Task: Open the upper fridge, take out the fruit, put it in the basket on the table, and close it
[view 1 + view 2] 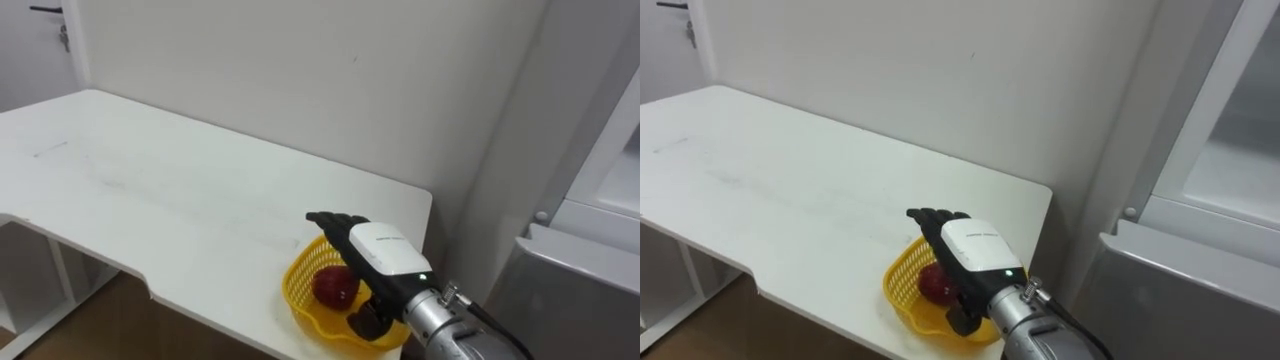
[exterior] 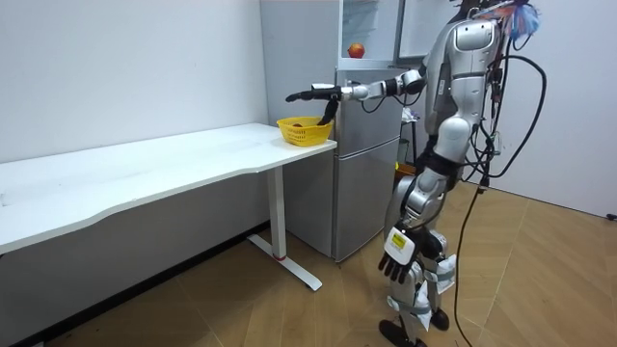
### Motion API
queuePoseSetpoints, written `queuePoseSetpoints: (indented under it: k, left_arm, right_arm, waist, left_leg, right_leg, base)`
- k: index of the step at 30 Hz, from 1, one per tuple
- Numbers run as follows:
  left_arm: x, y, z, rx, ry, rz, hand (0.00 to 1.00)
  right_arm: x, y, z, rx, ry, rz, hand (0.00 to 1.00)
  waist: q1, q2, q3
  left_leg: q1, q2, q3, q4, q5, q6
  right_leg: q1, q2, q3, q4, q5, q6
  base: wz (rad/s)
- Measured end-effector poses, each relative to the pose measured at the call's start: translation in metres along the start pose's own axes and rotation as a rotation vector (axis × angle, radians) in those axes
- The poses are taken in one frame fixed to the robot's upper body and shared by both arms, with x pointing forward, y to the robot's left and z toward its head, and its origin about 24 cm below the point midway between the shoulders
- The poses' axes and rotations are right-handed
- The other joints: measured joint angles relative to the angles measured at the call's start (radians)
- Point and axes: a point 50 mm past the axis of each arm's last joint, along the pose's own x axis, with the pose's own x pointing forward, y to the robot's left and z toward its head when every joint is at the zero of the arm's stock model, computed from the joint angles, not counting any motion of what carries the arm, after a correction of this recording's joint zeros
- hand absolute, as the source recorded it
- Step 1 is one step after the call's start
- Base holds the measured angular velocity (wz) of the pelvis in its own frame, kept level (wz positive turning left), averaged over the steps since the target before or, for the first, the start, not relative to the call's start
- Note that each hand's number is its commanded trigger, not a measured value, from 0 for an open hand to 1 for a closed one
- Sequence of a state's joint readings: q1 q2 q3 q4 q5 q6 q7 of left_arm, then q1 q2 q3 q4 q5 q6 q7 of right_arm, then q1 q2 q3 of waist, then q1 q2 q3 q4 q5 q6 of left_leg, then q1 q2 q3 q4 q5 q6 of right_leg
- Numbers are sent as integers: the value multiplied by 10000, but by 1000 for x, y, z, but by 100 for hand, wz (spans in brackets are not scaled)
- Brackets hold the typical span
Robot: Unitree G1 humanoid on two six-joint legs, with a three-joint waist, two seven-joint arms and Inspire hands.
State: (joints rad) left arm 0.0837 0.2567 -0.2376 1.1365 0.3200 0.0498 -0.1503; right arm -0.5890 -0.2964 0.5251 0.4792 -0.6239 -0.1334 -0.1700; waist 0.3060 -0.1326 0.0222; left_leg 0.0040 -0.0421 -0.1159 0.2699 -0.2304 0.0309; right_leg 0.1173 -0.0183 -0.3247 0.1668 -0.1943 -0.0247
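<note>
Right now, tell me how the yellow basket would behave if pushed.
Thin and light-looking, the yellow basket would probably slide easily. Sitting at the table corner, it might tip off. The apple inside may roll.

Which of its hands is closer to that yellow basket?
Right. The right hand hovers over the yellow basket; the left hand hangs low beside its leg, well away.

1. From where I stand, no word, number or sign can be read anywhere.
2. The small yellow tag on the back of the robot's hanging left hand (image 2: 395, 255) is too small to read.
</note>
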Motion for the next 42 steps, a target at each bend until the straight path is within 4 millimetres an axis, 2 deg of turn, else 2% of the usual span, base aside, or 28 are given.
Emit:
queuePoseSetpoints:
  k: [7, 10, 11, 12, 13, 14, 15, 18, 19, 21, 24, 26, 29, 31, 34, 38, 39, 42]
  left_arm:
    - [0, 0, 1, -91, -49, 86, 0]
    - [1, -5, 1, -257, -28, 165, 0]
    - [1, -8, 1, -317, -29, 107, 0]
    - [1, -9, 1, -367, -25, 73, 0]
    - [1, -12, 1, -393, -47, 23, 0]
    - [1, -14, 1, -402, -67, -16, 0]
    - [1, -15, 1, -416, -67, -44, 0]
    - [1, -17, -1, -431, -3, -93, 0]
    - [1, -17, -2, -440, 25, -101, 0]
    - [2, -18, -3, -455, 81, -73, 0]
    - [1, -18, -4, -481, 103, -87, 0]
    - [1, -18, -4, -511, 102, -86, 0]
    - [1, -18, -4, -518, 115, -99, 0]
    - [1, -19, -5, -537, 167, -90, 0]
    - [2, -20, -7, -596, 186, 17, 0]
    - [1, -22, -10, -604, 216, -8, 0]
    - [1, -23, -12, -630, 296, -10, 0]
    - [0, -26, -18, -655, 445, -17, 0]
  right_arm:
    - [4, -18, 15, 1036, -535, -863, 0]
    - [6, -30, 22, 1329, -727, -1623, 0]
    - [7, -38, 27, 1399, -933, -2016, 0]
    - [7, -41, 30, 1432, -1050, -2197, 0]
    - [6, -48, 34, 1477, -1273, -2567, 0]
    - [6, -55, 38, 1529, -1453, -2916, 0]
    - [5, -61, 43, 1628, -1656, -3273, 0]
    - [2, -72, 57, 2291, -2236, -3949, 0]
    - [2, -74, 59, 2401, -2340, -4039, 0]
    - [-3, -84, 66, 2612, -2711, -4470, 0]
    - [-15, -97, 72, 3082, -3142, -5174, 0]
    - [-22, -101, 72, 3294, -3230, -5558, 0]
    - [-33, -110, 73, 3433, -3370, -6195, 0]
    - [-41, -115, 75, 3524, -3503, -6636, 0]
    - [-55, -116, 73, 4139, -3643, -7199, 0]
    - [-69, -109, 62, 4374, -3122, -7422, 0]
    - [-72, -107, 57, 4419, -2871, -7494, 0]
    - [-83, -108, 47, 4482, -2389, -7853, 0]
  waist:
    - [-76, 53, -55]
    - [-127, 176, -34]
    - [-118, 240, -46]
    - [-126, 337, -22]
    - [-222, 375, -52]
    - [-319, 501, -44]
    - [-420, 562, -79]
    - [-610, 768, -117]
    - [-634, 804, -137]
    - [-905, 879, -185]
    - [-1095, 895, -177]
    - [-1156, 935, -152]
    - [-1476, 923, -160]
    - [-1673, 987, -131]
    - [-1918, 1050, -157]
    - [-2251, 1276, -200]
    - [-2286, 1319, -211]
    - [-2563, 1338, -218]
  left_leg:
    - [84, -2, 41, 1, 2, 4]
    - [87, 21, 163, 0, 7, 12]
    - [90, 93, 296, -15, 9, 15]
    - [85, 97, 328, -20, 9, 16]
    - [84, 100, 337, -18, 9, 16]
    - [91, 101, 361, -21, 9, 17]
    - [99, 110, 392, -20, 9, 17]
    - [179, 120, 572, -49, 11, 12]
    - [187, 127, 605, -89, 12, 10]
    - [241, 135, 636, -220, 16, 4]
    - [334, 145, 772, -317, 18, 6]
    - [412, 152, 890, -331, 18, 9]
    - [412, 133, 896, -342, 17, 16]
    - [413, 139, 962, -351, 18, 18]
    - [433, 146, 1061, -352, 19, 18]
    - [494, 169, 1275, -373, 19, 19]
    - [547, 258, 1400, -409, 19, 19]
    - [617, 289, 1495, -484, 19, 18]
  right_leg:
    - [40, 5, 258, -2, 0, 0]
    - [7, 5, 520, -1, 0, 0]
    - [-32, 9, 623, 12, 2, 2]
    - [-53, 10, 653, 15, 3, 4]
    - [-61, 11, 687, 27, 3, 5]
    - [-62, 17, 731, 36, 4, 5]
    - [-58, 26, 727, 39, 4, 5]
    - [-42, 48, 772, 55, 5, 3]
    - [-36, 49, 779, 57, 5, 3]
    - [-22, 48, 772, 59, 5, 3]
    - [-25, 57, 895, 55, 5, 3]
    - [-22, 62, 1021, 55, 5, 3]
    - [-81, 58, 1095, 54, 11, 13]
    - [-139, 76, 1271, 48, 14, 18]
    - [-147, 70, 1327, 40, 15, 19]
    - [-170, 60, 1510, 56, 17, 23]
    - [-191, 75, 1609, 66, 17, 23]
    - [-235, 71, 1640, 187, 18, 25]
  base:
    - [-3]
    - [-11]
    - [-21]
    - [-19]
    - [-9]
    - [-7]
    - [-5]
    - [-14]
    - [-15]
    - [-3]
    - [-12]
    - [-19]
    - [-7]
    - [-11]
    - [-8]
    - [-15]
    - [-24]
    - [-13]
